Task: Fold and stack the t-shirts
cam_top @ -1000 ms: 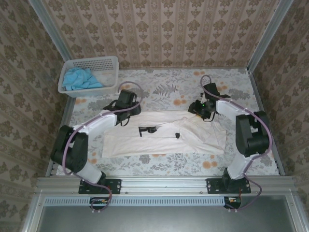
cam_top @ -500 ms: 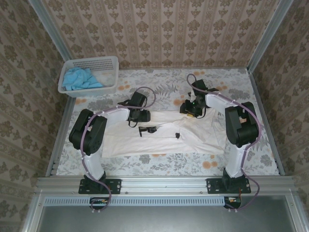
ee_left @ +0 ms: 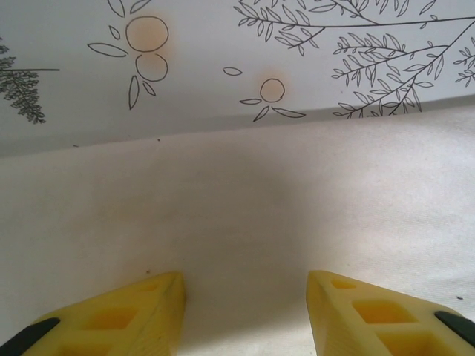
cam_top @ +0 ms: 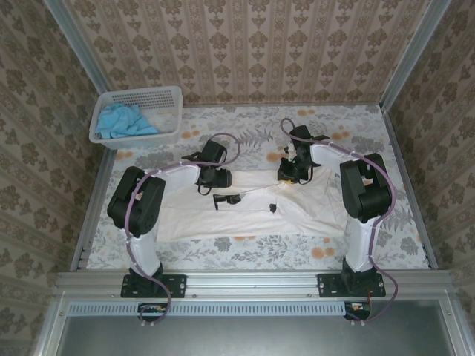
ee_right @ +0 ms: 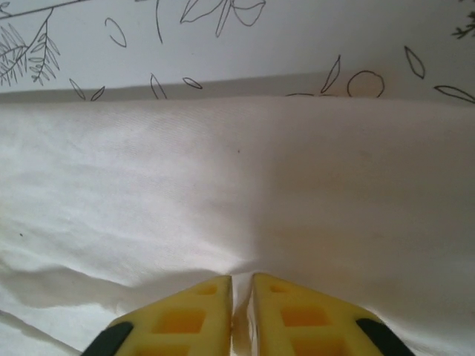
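1. From the top camera, see the cream-white t-shirt (cam_top: 252, 211) spread flat and wide across the middle of the flowery table (cam_top: 245, 137), between the two arms.
2. Also see the sky-blue t-shirt (cam_top: 121, 120), bunched up inside the white basket (cam_top: 141, 93) at the far left corner, well apart from the cream-white t-shirt.
3. Find the left gripper (cam_top: 209, 182) low at the far edge of the cream-white t-shirt, over its left part. Cannot tell the gap between the fingers from up here.
4. Find the right gripper (cam_top: 292, 174) low at the same far edge, further right. Cannot tell the gap here either.
5. From the left wrist camera, see the left gripper (ee_left: 245, 285) with two yellow fingers (ee_left: 141, 315) held apart. Nothing pinched, just bare cloth showing between them.
6. Look at the cream-white t-shirt (ee_left: 245, 200) lying smooth below those fingers. Follow its far edge from side to side, with the table (ee_left: 334, 59) and its drawn leaves and orange dots just past it.
7. From the right wrist camera, see the right gripper (ee_right: 241, 289) with yellow fingers (ee_right: 185, 319) squeezed almost together, clamped on a thin bit of the cream-white t-shirt (ee_right: 237, 178).
8. Notice soft wrinkles in the cloth left of the tips. Past the shirt's far edge, see the table (ee_right: 260, 44) with thin leaf drawings.
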Robot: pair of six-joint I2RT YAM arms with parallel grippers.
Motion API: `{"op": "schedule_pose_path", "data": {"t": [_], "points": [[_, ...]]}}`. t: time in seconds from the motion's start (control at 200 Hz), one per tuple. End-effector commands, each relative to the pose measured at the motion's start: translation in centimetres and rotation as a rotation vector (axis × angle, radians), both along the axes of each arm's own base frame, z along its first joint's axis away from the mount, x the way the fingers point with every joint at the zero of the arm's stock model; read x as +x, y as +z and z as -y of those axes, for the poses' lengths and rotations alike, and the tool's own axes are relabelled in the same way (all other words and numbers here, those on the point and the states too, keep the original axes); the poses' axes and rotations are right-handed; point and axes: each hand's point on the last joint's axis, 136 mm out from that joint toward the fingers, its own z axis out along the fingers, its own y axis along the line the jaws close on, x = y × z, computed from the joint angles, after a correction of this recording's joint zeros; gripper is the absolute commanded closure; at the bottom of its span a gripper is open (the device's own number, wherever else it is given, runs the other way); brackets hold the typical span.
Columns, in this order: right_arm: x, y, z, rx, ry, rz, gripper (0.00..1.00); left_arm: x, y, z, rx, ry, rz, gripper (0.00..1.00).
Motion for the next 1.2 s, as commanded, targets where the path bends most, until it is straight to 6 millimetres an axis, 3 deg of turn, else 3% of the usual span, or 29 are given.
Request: {"op": "schedule_pose_path", "data": {"t": [0.0,0.415,0.72,1.04,1.105,1.195], "points": [[-1.0,1.1,-0.5,0.016,0.014,-0.004,0.89,-0.2,-0.7,-0.9,0.044,-0.006,-0.029,0.52],[-4.8,2.9,-2.0,-0.019,-0.012,0.028,0.92,-0.2,-0.8,-1.2,0.062,0.005,-0.026,0.52],[-8.7,2.4,-3.8,-0.028,-0.042,0.027,0.87,-0.1,-1.0,-1.3,0.071,0.005,-0.028,0.52],[-14.0,2.2,-7.7,0.187,-0.176,0.024,0.66,0.1,-1.3,-1.3,0.076,0.003,-0.035,0.52],[-14.4,2.9,-7.4,0.191,-0.159,0.035,0.64,0.2,-1.3,-1.4,0.076,0.004,-0.034,0.52],[-13.6,4.3,-4.0,0.086,-0.182,0.118,0.55,0.1,-1.3,-1.4,0.075,0.003,-0.036,0.52]]}}
